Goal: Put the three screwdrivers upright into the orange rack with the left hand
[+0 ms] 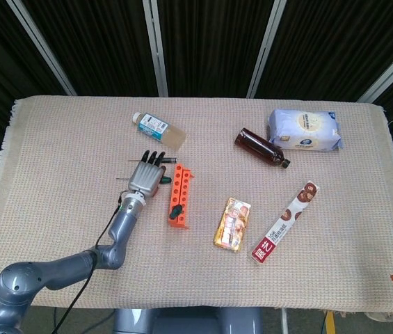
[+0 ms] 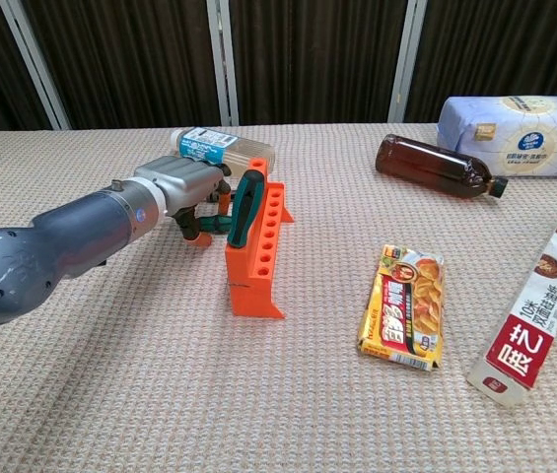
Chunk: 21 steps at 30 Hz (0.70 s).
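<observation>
From the head view, the left hand lay just left of the orange rack, fingers pointing up the table over some screwdrivers — whether it gripped one could not be told. A green-handled screwdriver stood in the rack.

From the chest view, the left hand sat beside the rack, fingers curled to the left of it — grip hidden. The green-handled screwdriver stood upright in a near slot.
</observation>
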{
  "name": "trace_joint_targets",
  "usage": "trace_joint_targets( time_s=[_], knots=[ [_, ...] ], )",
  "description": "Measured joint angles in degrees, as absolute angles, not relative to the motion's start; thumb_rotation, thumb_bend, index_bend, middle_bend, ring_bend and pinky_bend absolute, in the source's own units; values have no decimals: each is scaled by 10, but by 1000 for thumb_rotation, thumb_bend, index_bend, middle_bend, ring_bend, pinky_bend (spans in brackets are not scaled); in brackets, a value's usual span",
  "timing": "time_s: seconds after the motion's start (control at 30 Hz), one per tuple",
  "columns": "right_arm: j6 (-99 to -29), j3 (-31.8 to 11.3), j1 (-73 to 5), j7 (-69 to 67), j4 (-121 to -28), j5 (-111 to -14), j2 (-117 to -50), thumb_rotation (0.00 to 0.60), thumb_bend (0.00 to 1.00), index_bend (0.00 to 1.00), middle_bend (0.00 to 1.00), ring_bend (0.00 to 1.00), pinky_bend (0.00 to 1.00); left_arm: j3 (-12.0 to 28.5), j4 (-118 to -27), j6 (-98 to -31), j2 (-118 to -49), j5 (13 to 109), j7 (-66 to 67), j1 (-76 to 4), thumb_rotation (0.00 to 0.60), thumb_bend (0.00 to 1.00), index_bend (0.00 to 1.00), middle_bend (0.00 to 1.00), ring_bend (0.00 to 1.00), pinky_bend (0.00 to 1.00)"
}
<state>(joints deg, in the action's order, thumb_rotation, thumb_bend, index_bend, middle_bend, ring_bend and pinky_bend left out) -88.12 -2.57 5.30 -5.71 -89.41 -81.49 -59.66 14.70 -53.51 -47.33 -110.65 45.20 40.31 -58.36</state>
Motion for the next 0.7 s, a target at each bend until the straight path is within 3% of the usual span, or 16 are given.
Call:
trace_joint_targets(
  time_s=[0.23,0.7],
  knots=[
    [-881,-26,54,-55,-895,-814,-597,600,0,83,0,0,0,157,-533,-469,-1112,466,378,-589,600,328,394,0,0,0],
    [-878,-27,56,-64,-888,-812,-599,600,0,85,0,0,0,125,-540,-493,-1101,473,473,-591,600,327,456,0,0,0]
  ],
)
